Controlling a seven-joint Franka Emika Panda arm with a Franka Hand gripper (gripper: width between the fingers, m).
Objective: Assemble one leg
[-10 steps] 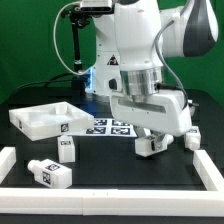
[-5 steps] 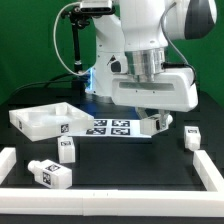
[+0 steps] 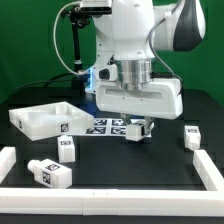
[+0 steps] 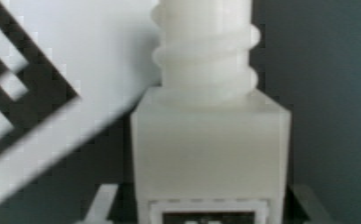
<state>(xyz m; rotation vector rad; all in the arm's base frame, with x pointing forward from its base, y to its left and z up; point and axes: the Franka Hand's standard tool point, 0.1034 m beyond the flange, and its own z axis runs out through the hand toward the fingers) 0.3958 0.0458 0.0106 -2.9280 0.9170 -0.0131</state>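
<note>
Franka arm [image 3: 140,40]: white, fills the middle of the exterior view, wrist pointing down over the black table [image 3: 110,165].

Border rail [image 3: 110,189]: low and white, runs along the near edge of the table and up both sides.

Square panel [image 3: 30,122]: white with a raised rim, lies flat at the exterior view's left, well apart from the gripper. One tag sticker shows on its near wall.

Marker board [image 3: 105,125]: flat on the table between the panel and the gripper, tags facing up. In the wrist view its white face and black tag pattern [image 4: 79,70] lie behind the held part.

Gripper [image 3: 136,130]: hangs under the boxy white wrist housing, at the end of the marker board toward the exterior view's right. The fingers pinch the leg [image 3: 138,127] from both sides. The pads are mostly hidden in both views.

Held leg, wrist view [image 4: 203,130]: a chunky white square block fills the centre, with a ribbed round stub at its far end and a tag sticker at its near end. Whether it touches the board or hangs clear of it, I cannot tell.

Loose legs:
- post lying on its side, near the front of the panel;
- post lying on its side [image 3: 50,173], just inside the near rail;
- post lying on its side, at the exterior view's right, apart from the gripper.
</note>
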